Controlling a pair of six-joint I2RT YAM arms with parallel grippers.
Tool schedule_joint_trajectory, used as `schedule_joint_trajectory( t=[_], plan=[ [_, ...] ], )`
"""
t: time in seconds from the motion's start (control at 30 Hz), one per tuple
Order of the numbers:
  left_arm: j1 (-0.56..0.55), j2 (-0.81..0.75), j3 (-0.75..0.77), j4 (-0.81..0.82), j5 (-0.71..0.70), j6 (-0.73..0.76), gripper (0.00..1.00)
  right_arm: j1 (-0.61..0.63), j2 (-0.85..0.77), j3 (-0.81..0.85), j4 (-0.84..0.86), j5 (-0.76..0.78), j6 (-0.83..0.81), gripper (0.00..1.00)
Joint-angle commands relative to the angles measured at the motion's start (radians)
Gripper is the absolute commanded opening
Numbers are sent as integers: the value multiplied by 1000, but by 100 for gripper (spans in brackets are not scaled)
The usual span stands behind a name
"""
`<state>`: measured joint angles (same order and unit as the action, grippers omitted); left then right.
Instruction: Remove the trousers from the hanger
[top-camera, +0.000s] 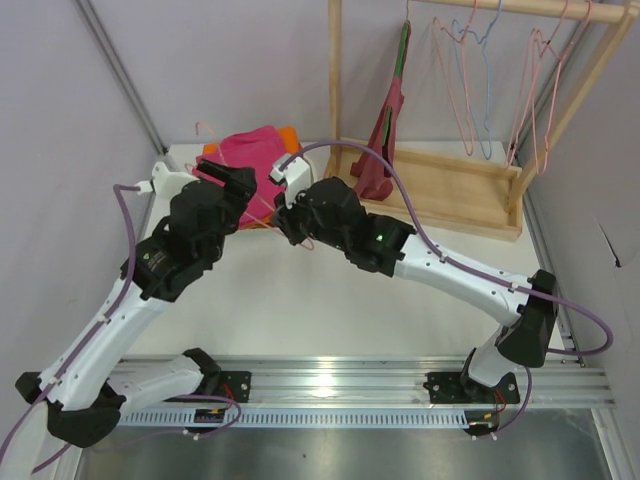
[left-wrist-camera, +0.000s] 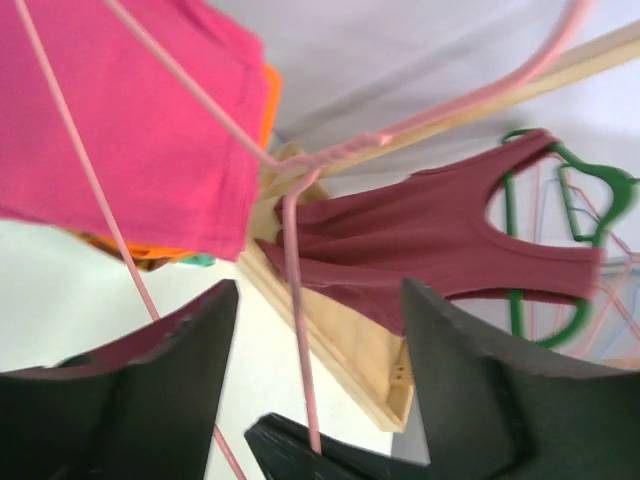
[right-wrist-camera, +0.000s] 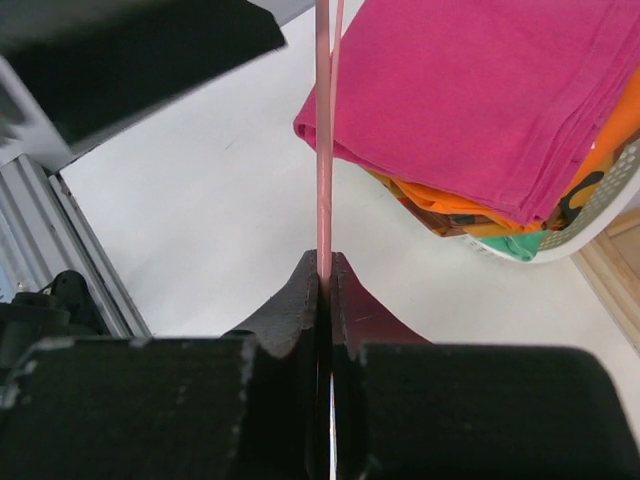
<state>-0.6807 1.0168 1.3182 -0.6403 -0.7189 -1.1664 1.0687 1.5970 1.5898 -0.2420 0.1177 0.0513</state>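
White-shelled arms (top-camera: 468, 280) with black joints, matte black fingers (left-wrist-camera: 150, 400), and purple cables (top-camera: 121, 222) looping alongside.

The top view looks down from above and behind the arms, far enough back to take in the whole table (top-camera: 300, 300), with the wooden rack (top-camera: 450, 190) at its far right. The left wrist view sits low and close, tilted, facing the rack past the left gripper (left-wrist-camera: 318, 288). The right wrist view looks down past the right gripper (right-wrist-camera: 325, 262), close to the table left of the rack. All three share the trousers (top-camera: 250, 150) and the hanger (right-wrist-camera: 323, 150) beside the rack.
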Motion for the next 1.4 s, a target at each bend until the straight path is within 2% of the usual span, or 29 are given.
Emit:
schedule_joint_trajectory(
  t=[0.0,0.1,0.2,0.4,0.47,0.6,0.77,0.9,1.03,1.17,1.37],
  plan=[
    [-6,-47,13,125,41,149,73,-13,-3,55,12,16,-13,0],
    [-8,-78,18,99,76,172,90,-32,-14,45,1,5,18,0],
    [-6,-115,10,114,139,227,92,-59,-32,24,-20,-12,45,0],
    [-6,-217,-54,181,305,471,97,-131,-115,-22,-63,-29,116,0],
    [-6,-245,-69,148,280,536,100,-153,-169,-28,-88,-47,128,0],
    [-5,-317,-82,36,90,565,100,-161,-293,-37,-115,-44,102,0],
    [-5,-380,-128,56,-7,603,99,-168,-403,21,-115,86,49,0],
    [-5,-383,-160,97,-7,620,100,-170,-437,96,-97,242,-36,0],
    [-5,-354,-159,97,25,622,100,-170,-430,223,-206,437,-113,0],
    [-5,-346,-174,94,13,608,100,-171,-523,208,-243,502,-85,0],
    [-5,-334,-194,179,30,636,100,-170,-641,148,-373,594,22,0]
  ],
)
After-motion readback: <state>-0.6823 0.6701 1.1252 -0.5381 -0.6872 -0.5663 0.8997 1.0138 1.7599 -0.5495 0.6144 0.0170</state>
